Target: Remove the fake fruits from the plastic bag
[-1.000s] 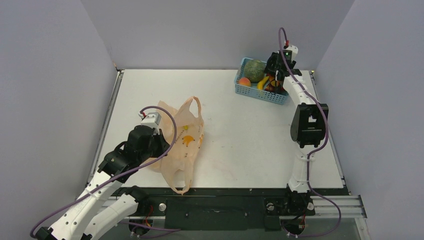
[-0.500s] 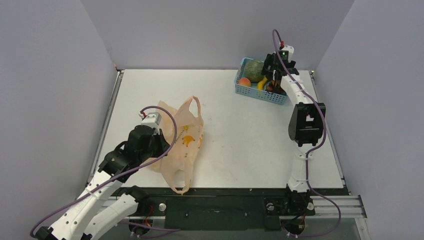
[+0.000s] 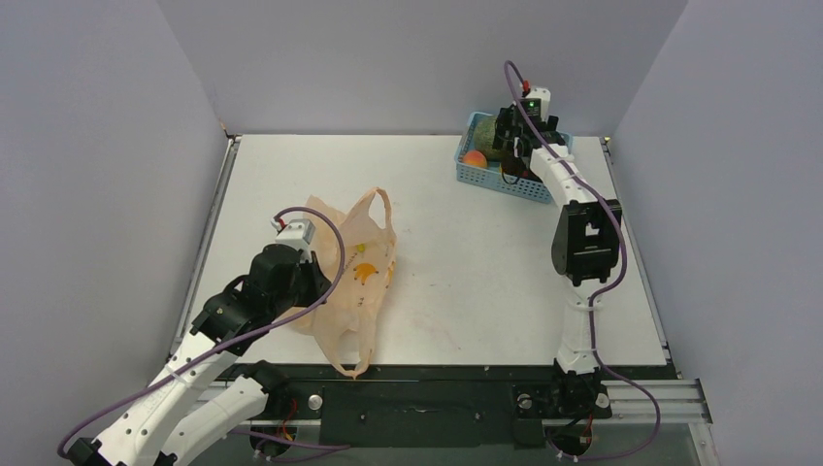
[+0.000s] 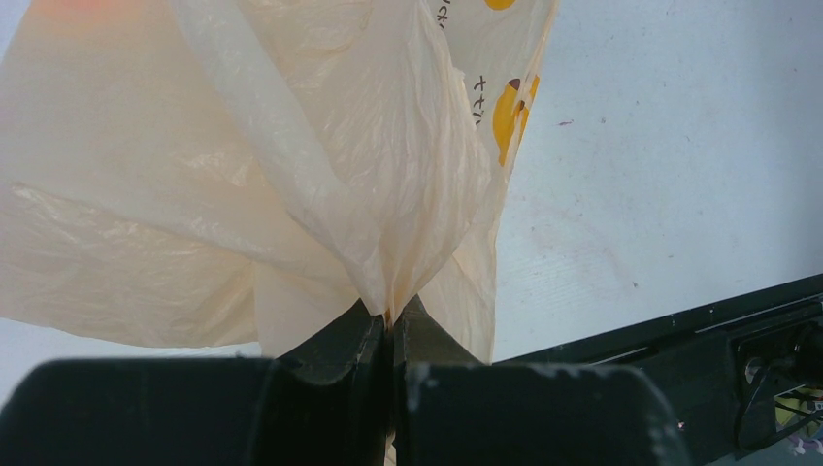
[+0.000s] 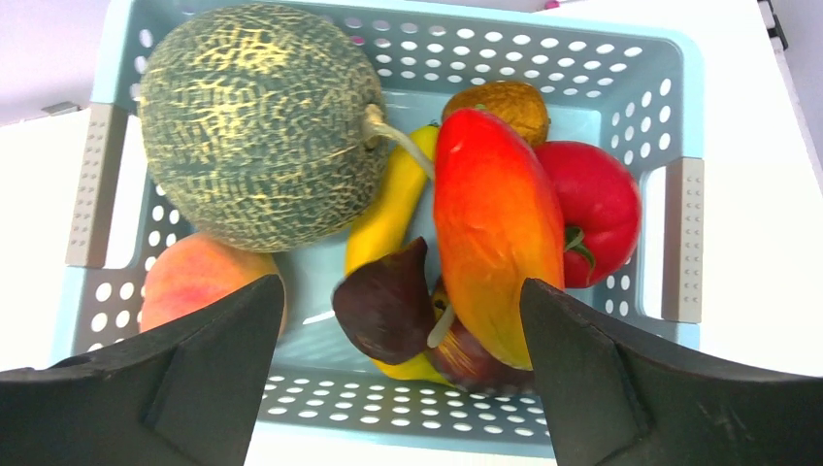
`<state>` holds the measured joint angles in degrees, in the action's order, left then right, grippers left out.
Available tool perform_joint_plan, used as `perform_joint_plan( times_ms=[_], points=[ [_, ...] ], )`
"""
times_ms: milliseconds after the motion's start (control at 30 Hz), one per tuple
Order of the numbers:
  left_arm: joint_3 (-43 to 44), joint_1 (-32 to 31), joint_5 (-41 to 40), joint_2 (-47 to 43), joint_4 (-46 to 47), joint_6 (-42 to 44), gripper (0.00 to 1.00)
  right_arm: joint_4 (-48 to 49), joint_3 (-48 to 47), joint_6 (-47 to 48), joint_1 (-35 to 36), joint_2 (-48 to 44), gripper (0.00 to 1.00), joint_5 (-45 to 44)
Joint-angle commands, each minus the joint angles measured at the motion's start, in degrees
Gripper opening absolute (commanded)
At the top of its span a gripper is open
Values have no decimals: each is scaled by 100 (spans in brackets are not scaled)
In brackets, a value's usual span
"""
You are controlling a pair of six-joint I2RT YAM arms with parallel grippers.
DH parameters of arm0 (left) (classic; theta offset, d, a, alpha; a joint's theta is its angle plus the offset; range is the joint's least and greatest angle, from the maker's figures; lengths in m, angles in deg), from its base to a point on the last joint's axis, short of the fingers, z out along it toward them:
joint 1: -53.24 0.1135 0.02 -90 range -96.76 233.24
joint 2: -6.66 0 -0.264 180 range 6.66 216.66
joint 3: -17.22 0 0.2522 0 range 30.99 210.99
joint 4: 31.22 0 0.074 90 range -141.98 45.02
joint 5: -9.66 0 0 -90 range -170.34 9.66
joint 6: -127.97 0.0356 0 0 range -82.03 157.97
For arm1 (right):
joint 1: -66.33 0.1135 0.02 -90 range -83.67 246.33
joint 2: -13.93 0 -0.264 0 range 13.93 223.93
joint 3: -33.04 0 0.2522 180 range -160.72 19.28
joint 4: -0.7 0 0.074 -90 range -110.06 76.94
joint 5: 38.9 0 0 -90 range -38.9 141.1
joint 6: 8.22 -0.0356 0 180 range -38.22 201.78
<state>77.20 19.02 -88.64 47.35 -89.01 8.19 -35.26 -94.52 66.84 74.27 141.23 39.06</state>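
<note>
White tabletop fills the top view, boxed in by pale grey panels. The plastic bag lies slack near the front left, with the left gripper at its left edge, probably to anchor it. Well apart, at the far right corner, the right gripper hovers over a blue basket.

From the left wrist, the left gripper is pressed together on a gathered fold of the plastic bag. Its orange printed mark shows, but no fruit can be made out through the film.

From the right wrist, the right gripper stands spread wide and empty above the basket. Inside it lie the melon, banana, mango and plum. They are crowded against a peach-coloured fruit, a red fruit and a brown fruit.
</note>
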Motion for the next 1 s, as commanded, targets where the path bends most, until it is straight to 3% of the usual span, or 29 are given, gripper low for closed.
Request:
perform_joint_plan(
  times_ms=[0, 267, 600, 967],
  points=[
    [150, -73, -118, -56, 28, -62, 0, -32, -438, 164, 140, -241, 87, -276],
    [146, -103, -155, -62, 26, -70, 0, -154, -293, -143, 348, -857, 87, -386],
    [141, -119, -146, -47, 37, -66, 0, 916, 2592, -1037, 1091, -2670, 86, 11],
    [144, -138, -93, -50, 53, -39, 0, 1620, 5347, -1430, 2533, -4145, 84, 529]
  ],
)
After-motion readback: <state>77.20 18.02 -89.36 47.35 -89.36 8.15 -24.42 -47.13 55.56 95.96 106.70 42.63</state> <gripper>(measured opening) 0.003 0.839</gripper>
